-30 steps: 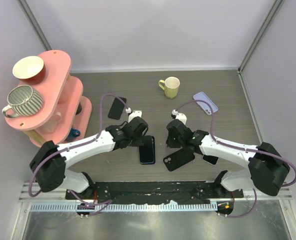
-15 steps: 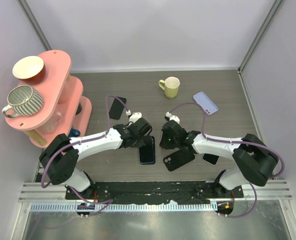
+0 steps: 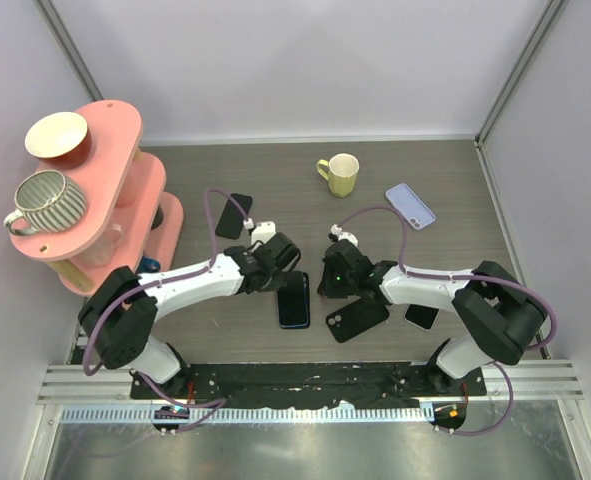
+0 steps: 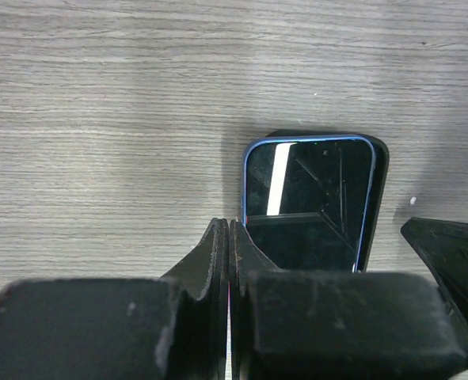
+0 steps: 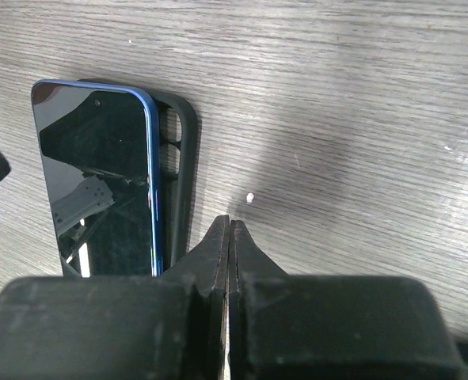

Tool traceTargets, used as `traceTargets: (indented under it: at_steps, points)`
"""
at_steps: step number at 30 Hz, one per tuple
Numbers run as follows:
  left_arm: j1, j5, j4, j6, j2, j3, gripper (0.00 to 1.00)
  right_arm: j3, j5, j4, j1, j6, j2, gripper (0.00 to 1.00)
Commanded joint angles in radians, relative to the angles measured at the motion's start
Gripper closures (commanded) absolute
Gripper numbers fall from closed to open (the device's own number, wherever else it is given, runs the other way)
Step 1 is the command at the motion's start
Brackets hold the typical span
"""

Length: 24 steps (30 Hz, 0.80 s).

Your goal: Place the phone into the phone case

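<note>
A blue-rimmed phone (image 3: 294, 300) lies screen up on a black phone case, shifted so the case's rim sticks out on one side. In the left wrist view the phone (image 4: 309, 202) has the case (image 4: 380, 178) showing along its right edge. In the right wrist view the phone (image 5: 95, 182) has the case (image 5: 178, 170) showing beside it. My left gripper (image 3: 285, 274) is shut and empty, its tips (image 4: 229, 227) at the phone's far left corner. My right gripper (image 3: 323, 290) is shut and empty, its tips (image 5: 230, 226) just right of the case.
A second black case (image 3: 357, 316) lies right of the phone, another dark phone (image 3: 421, 318) beyond it. A lavender case (image 3: 410, 205), a yellow mug (image 3: 339, 174) and a dark phone (image 3: 233, 215) lie farther back. A pink shelf (image 3: 135, 195) with cups stands at the left.
My right gripper has moved left, closer to the phone and case. My left gripper has shifted slightly beside the phone. Phone and case have stayed in place.
</note>
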Motion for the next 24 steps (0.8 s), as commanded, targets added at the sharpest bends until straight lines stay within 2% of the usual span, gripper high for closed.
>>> traceTargets:
  at_steps: [1, 14, 24]
  points:
    - [0.002, -0.043, 0.000, -0.017, 0.041, 0.056, 1.00, 0.007, -0.009, 0.043, -0.005, -0.014, 0.017, 0.99]
    - [0.002, 0.016, 0.110, -0.023, 0.098, 0.056, 1.00, -0.009, -0.020, 0.109, -0.004, 0.003, 0.046, 0.99]
    - [0.001, 0.075, 0.202, -0.051, 0.066, 0.013, 1.00, 0.000, -0.037, 0.141, -0.002, 0.017, 0.080, 0.99]
